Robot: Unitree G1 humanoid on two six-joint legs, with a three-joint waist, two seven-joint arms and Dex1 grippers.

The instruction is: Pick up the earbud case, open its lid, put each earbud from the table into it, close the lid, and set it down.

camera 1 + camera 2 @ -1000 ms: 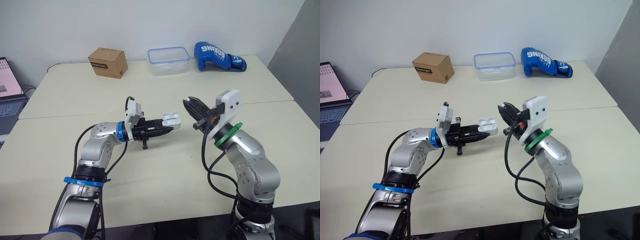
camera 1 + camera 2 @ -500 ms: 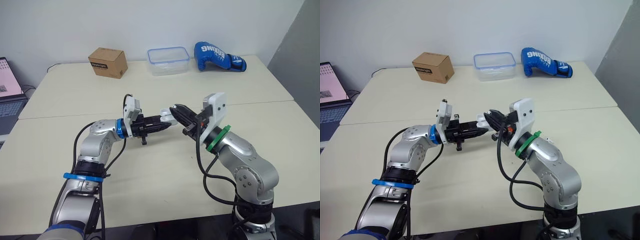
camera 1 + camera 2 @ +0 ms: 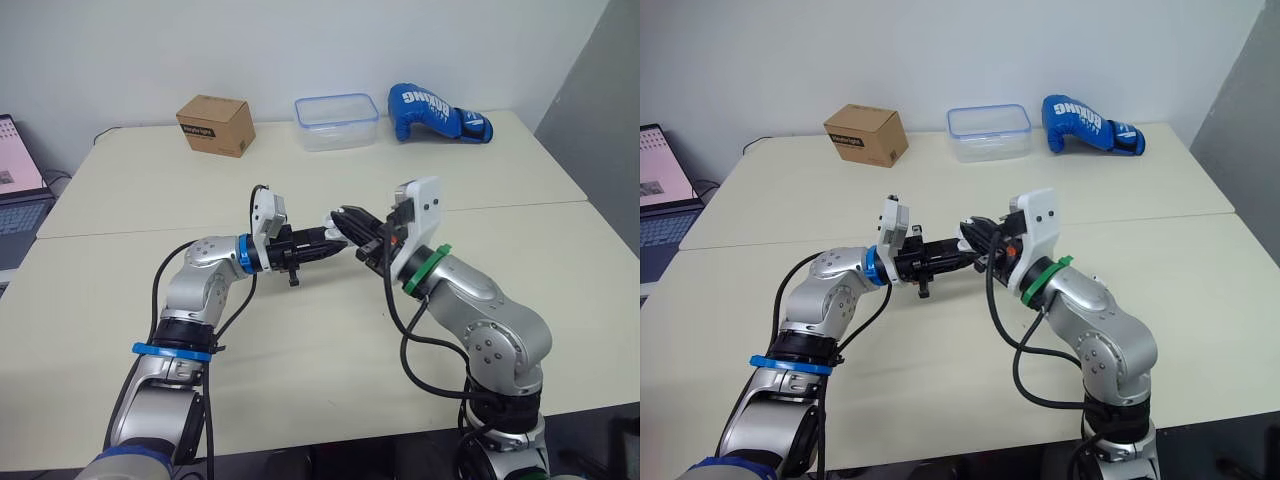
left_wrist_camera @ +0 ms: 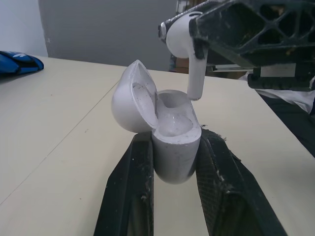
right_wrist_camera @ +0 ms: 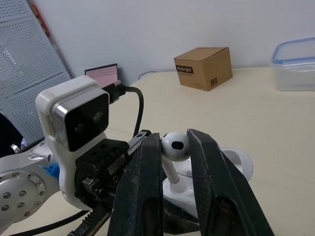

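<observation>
- Left gripper (image 3: 334,242): fingers are closed against both sides of the earbud case (image 4: 173,147), holding it upright above the table (image 3: 300,350), mid-table between the two arms.
- Case lid (image 4: 129,98): hinged back and open. The well facing the left wrist camera shows its bare white interior.
- Right gripper (image 5: 173,141): fingers are narrowed to a small gap, pinching the head of one white earbud (image 4: 183,42).
- Earbud: the stem points down with its tip at the case opening. Contact with the rim cannot be told.
- Clear blue-rimmed plastic box (image 3: 337,121): stands at the far table edge, between a closed cardboard box (image 3: 215,125) and a blue boxing glove (image 3: 437,112).
</observation>
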